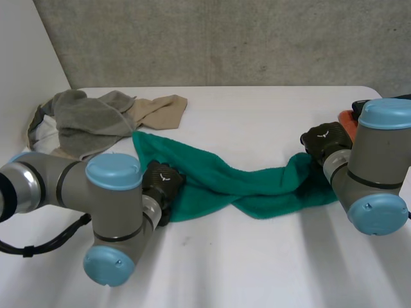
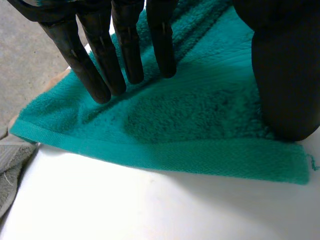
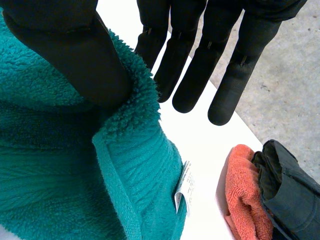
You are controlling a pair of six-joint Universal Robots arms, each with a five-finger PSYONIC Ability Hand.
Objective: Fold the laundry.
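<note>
Folding looks barely begun: the green towel [image 1: 237, 186] lies twisted across the tabletop [image 1: 257, 256] between the hands. The left hand [image 1: 164, 181] rests straight fingers on one end. The right hand [image 1: 325, 140] is spread, its thumb on the other end. The grey and beige cloths [image 1: 83, 119] wait unfolded.

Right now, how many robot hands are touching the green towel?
2. The left hand rests on the green towel near its left end, with straight fingers. The right hand is at the towel's right end, its fingers reaching straight past the edge.
</note>
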